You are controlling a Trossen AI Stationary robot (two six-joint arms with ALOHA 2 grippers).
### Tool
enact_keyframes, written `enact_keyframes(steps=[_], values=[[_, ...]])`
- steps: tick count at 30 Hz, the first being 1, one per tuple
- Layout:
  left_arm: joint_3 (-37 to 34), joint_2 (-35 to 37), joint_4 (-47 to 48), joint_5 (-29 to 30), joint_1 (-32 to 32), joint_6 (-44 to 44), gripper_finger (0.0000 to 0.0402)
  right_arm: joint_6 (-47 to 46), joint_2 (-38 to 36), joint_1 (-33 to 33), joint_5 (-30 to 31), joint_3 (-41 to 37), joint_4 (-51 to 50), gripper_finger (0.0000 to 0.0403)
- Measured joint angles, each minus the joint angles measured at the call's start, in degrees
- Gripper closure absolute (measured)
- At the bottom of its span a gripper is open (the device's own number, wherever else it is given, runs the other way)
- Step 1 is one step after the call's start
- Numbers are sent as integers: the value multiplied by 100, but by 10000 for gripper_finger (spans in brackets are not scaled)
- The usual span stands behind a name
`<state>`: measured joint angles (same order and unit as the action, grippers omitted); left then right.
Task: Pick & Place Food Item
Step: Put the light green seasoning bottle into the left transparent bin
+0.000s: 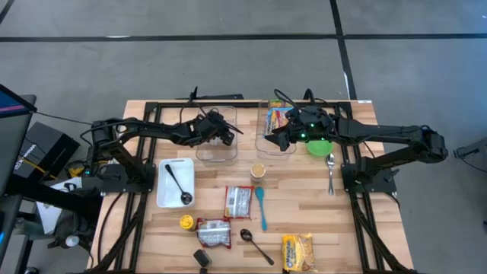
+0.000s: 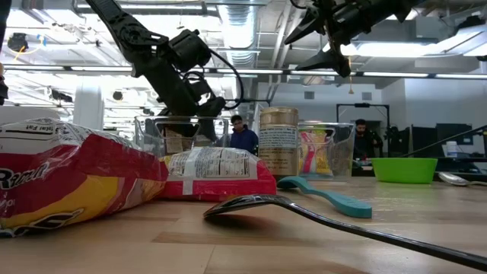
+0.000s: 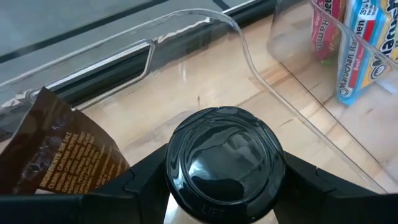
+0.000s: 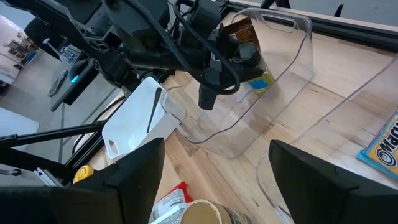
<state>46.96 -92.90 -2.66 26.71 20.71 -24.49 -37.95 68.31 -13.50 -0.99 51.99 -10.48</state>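
Note:
My left gripper [image 1: 226,135] reaches into the left clear bin [image 1: 216,149] and is shut on a jar with a black lid [image 3: 225,155] and a yellow-green label [image 4: 262,81]. A brown packet [image 3: 57,148] stands in the same bin beside the jar. My right gripper [image 1: 277,140] hangs open and empty above the right clear bin [image 1: 268,114], which holds ramen packets [image 3: 367,38]. My left gripper pinches the jar between its two fingers [image 3: 142,184], just below the black lid's rim [image 3: 177,186], one finger on each side. It comes slanting down from the table's left. The jar stands upright inside the bin; whether its base rests on the bin floor I cannot tell.
On the wooden table lie a white tray with a black spoon [image 1: 174,183], a small can [image 1: 258,171], a red and white packet [image 1: 238,202], a teal spoon [image 1: 261,207], a green bowl [image 1: 319,146], a metal spoon [image 1: 330,172] and a yellow packet [image 1: 297,252].

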Motion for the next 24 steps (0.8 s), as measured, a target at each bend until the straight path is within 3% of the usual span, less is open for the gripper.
enact_keyframes(steps=[13,24], values=[[0,0,5,-47,0,9,179,0,0,0,0,0,20,121],[0,127,-1,-159,-7,13,117,0,0,2,0,0,20,121]])
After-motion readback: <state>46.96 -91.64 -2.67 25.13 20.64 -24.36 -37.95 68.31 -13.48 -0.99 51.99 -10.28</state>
